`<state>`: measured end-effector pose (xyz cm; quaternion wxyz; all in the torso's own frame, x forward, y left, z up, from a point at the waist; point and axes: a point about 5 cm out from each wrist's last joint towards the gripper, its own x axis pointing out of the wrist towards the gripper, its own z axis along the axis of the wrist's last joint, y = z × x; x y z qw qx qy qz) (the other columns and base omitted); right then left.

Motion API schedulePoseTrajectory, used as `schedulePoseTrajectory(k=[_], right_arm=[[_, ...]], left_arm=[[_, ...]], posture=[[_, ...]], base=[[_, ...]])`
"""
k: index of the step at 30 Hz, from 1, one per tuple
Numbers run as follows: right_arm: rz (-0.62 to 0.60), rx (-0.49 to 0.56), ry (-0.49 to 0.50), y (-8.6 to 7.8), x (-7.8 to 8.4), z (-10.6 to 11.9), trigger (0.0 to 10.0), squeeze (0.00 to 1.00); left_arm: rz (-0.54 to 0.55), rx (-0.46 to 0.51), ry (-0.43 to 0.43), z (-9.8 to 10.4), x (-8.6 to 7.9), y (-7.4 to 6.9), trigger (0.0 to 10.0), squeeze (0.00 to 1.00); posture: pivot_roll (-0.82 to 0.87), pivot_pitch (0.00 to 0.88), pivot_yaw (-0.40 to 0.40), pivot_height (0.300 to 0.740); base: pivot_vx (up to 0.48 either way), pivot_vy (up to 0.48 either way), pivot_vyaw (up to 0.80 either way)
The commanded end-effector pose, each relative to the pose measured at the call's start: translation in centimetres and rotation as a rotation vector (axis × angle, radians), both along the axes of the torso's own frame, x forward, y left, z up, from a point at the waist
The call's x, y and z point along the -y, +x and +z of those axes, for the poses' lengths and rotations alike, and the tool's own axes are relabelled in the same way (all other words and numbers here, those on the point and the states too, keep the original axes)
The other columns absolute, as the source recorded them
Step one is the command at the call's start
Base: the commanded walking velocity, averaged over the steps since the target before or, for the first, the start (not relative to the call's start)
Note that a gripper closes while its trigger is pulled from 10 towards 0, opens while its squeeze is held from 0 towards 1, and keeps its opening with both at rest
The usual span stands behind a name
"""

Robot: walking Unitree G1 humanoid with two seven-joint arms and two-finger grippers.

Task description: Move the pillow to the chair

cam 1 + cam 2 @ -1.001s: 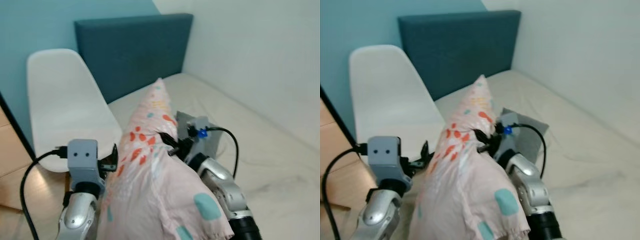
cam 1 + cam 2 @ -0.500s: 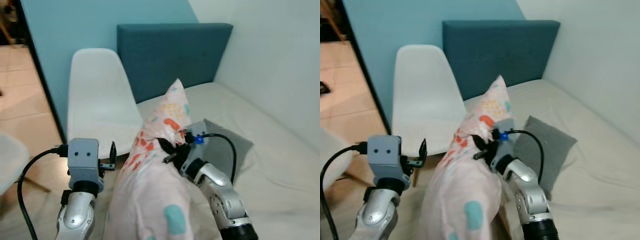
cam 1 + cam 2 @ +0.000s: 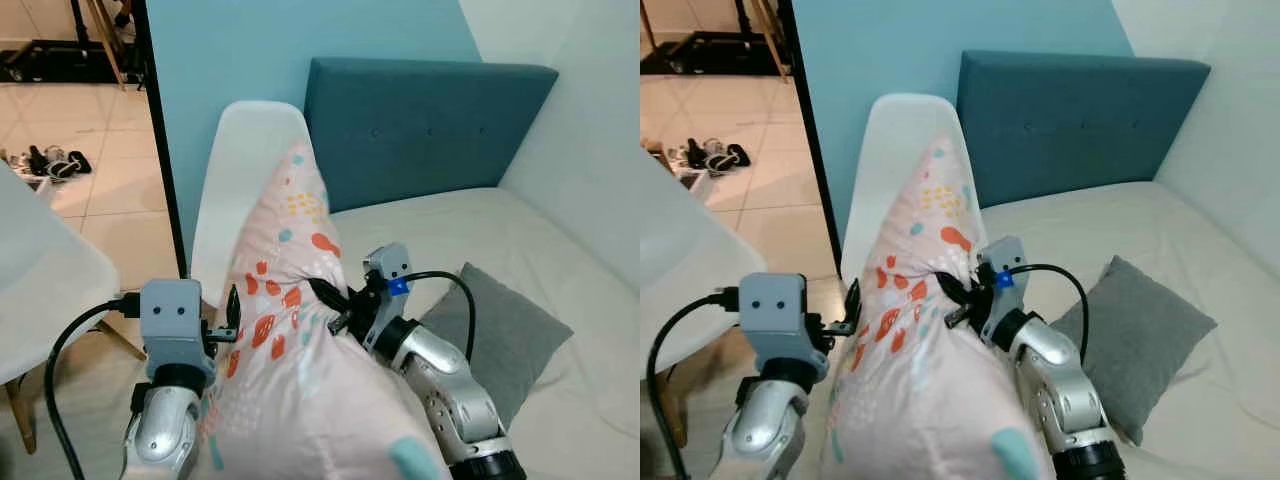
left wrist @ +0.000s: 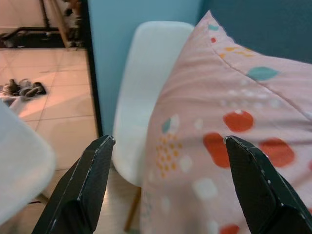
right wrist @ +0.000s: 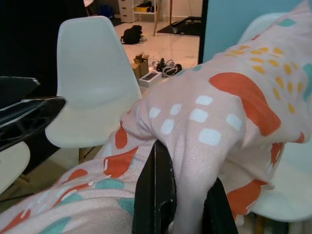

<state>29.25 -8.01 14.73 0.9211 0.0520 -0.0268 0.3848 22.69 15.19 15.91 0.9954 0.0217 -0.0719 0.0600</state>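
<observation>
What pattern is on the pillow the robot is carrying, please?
The pillow is pale pink with orange, teal, yellow and white spots; clearest in the right wrist view.

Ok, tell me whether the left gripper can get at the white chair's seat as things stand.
Probably not directly: the pink pillow, pinched by the right gripper, rises between the open left gripper and the white chair.

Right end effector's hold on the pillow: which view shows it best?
The right wrist view: the right end effector has pillow fabric pinched between its black fingers. The eye views show it pressed into the pillow's side, bite hidden. The left wrist view shows pillow and chair.
</observation>
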Motion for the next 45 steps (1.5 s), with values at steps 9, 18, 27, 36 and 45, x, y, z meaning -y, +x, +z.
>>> schedulePoseTrajectory(k=[9,18,27,36,45], right_arm=[[-0.006,0.105,0.015,0.0,0.5,1.9,10.0,0.00],[0.051,0.155,-0.051,-0.5,-0.1,1.9,10.0,0.00],[0.085,0.165,-0.054,-0.6,-0.3,2.1,10.0,0.00],[0.097,0.160,-0.046,-0.6,-0.4,2.1,10.0,0.00],[0.038,0.071,-0.004,0.4,0.3,1.9,10.0,0.00]], left_arm=[[-0.022,-0.002,-0.019,0.0,0.5,0.2,10.0,0.00],[-0.016,0.001,-0.018,0.2,0.4,0.2,10.0,0.00],[-0.012,0.002,-0.016,0.3,0.4,0.3,10.0,0.00],[-0.008,0.003,-0.015,0.3,0.3,0.3,10.0,0.00],[-0.046,-0.014,0.044,0.4,0.9,0.5,10.0,0.00]], posture=[[0.04,0.000,-0.142,0.740],[0.04,0.000,-0.142,0.740],[0.04,0.000,-0.143,0.740],[0.04,0.000,-0.143,0.740],[0.03,0.000,-0.143,0.740]], base=[[0.480,0.000,0.00],[0.480,0.000,0.48],[0.480,0.000,0.76],[0.479,0.000,0.76],[0.051,-0.090,0.22]])
